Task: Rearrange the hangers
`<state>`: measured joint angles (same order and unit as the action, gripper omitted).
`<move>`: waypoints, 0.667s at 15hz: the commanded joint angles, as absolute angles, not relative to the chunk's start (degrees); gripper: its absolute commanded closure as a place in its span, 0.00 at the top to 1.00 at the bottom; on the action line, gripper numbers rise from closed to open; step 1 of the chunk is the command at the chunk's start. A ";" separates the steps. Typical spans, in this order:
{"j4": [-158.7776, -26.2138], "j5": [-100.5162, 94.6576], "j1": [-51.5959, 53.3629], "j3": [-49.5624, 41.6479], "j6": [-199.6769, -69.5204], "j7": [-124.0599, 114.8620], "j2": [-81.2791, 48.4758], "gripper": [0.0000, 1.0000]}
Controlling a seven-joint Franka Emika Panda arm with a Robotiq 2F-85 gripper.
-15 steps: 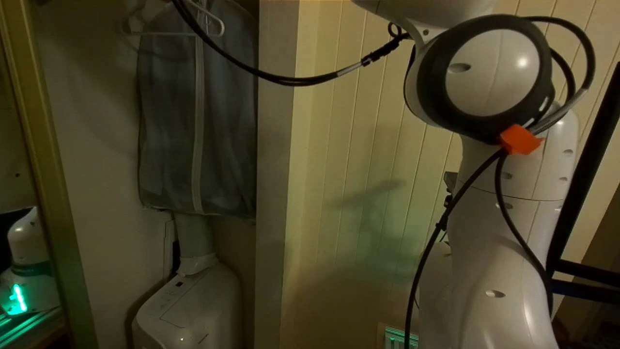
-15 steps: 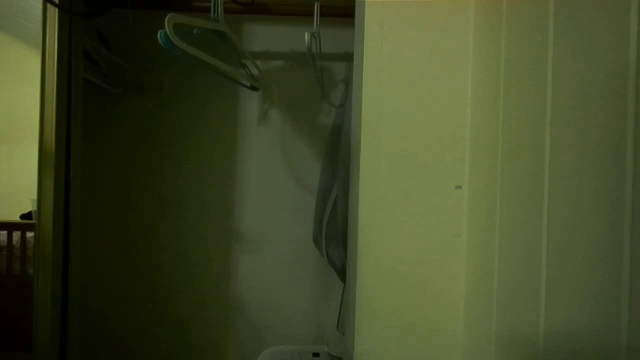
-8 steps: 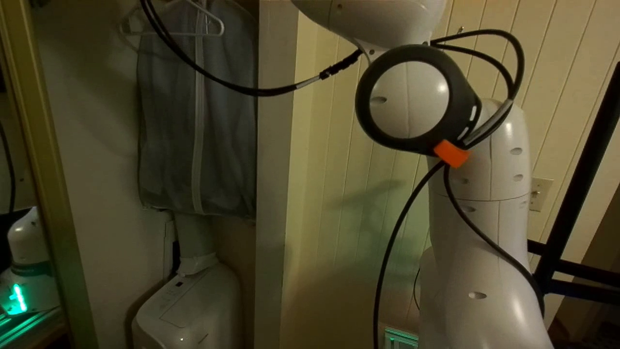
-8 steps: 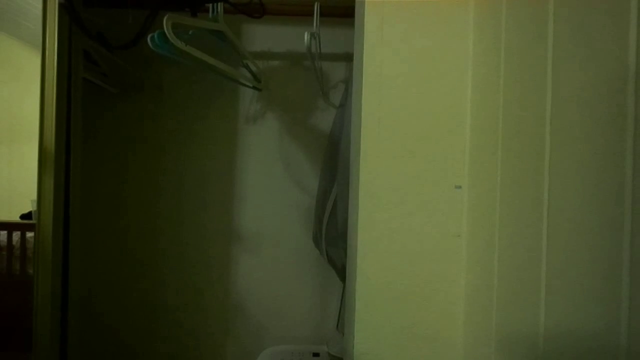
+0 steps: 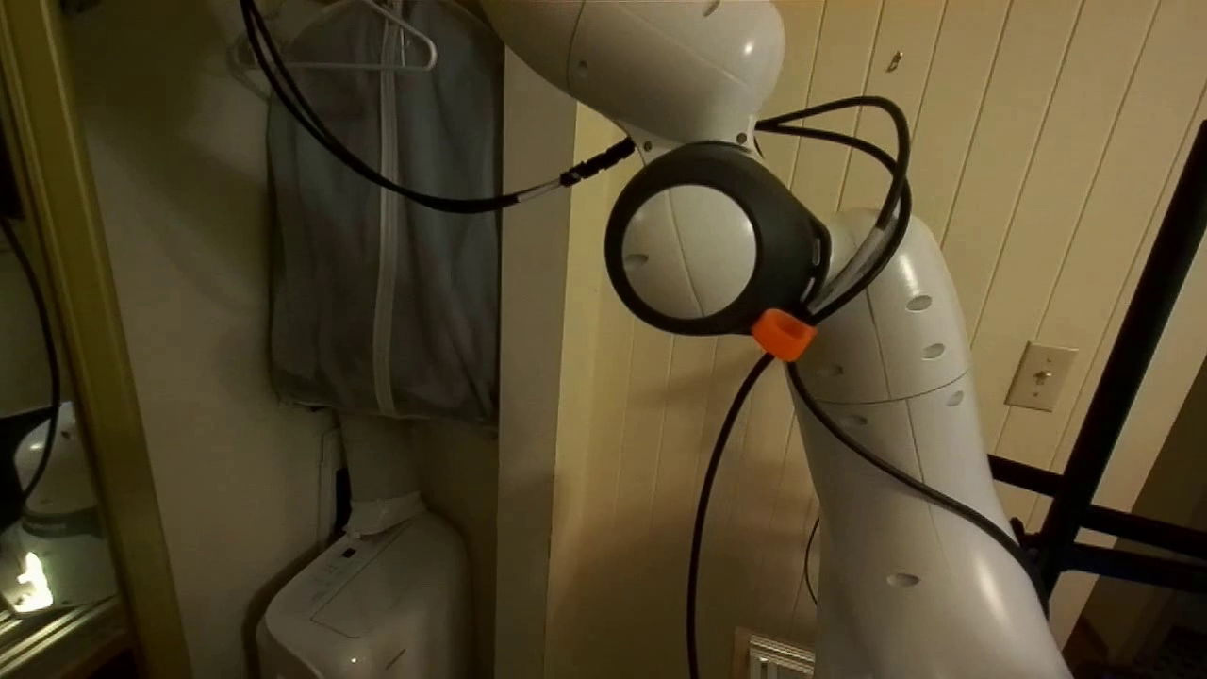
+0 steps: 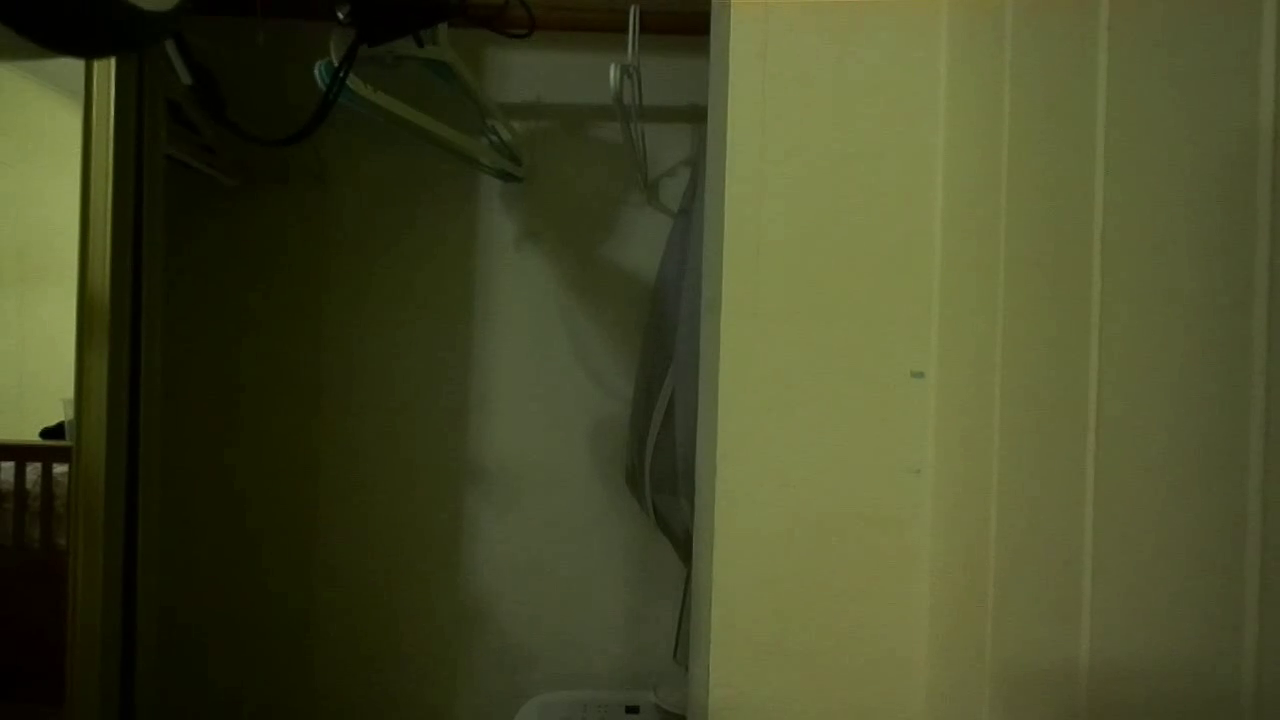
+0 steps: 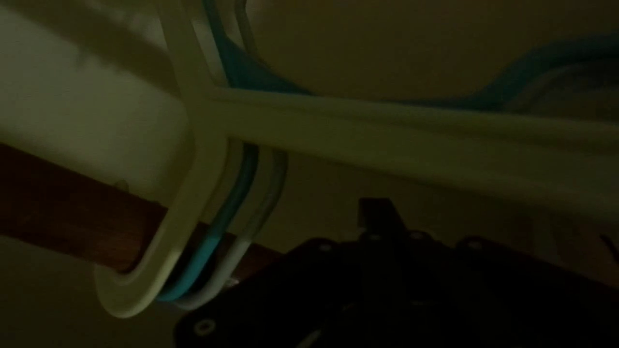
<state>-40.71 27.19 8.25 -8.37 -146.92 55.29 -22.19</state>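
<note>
Bag in both exterior views, wrist view near 3 hangers

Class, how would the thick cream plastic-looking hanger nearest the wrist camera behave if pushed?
The cream hanger would probably stay stiff: its bar looks broad and nearly straight. It would likely swing, hooked over the brown wooden rod. It might knock the slim blue hanger, whose hook sits just alongside.
</note>
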 commanded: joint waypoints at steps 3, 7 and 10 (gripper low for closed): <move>-34.33 19.95 7.80 -12.57 -145.78 57.59 -26.79 0.03; -33.52 14.59 7.58 -16.49 -145.77 56.67 -28.08 0.03; -32.71 12.73 7.10 -19.40 -146.07 55.21 -28.73 0.03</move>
<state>-36.59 15.56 7.95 -16.75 -146.89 57.09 -26.66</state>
